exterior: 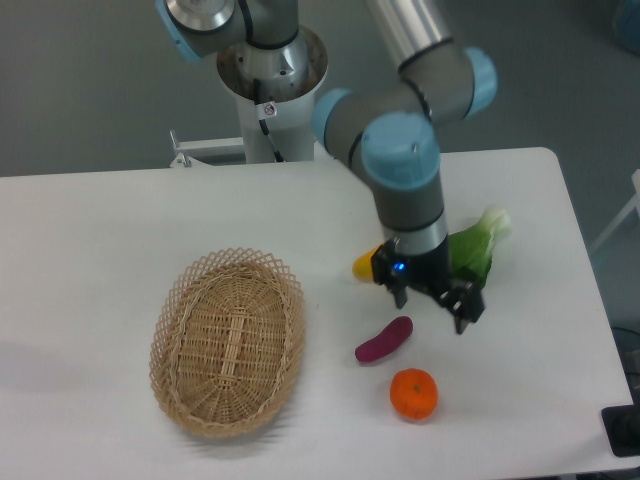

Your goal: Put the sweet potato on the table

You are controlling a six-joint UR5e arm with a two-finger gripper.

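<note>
One sweet potato lying on table; pincer released, moving well above; no legible writing

Counter carries all items. Wicker basket sits front-left of centre. Sweet potato lies on the counter, right of the basket and well apart from it. Orange fruit sits just in front of and right of the sweet potato. Tool is above the counter, behind-right of the sweet potato, not touching it. Yellow fruit lies behind the sweet potato, left of the tool. Leafy vegetable lies behind-right of the tool.
</note>
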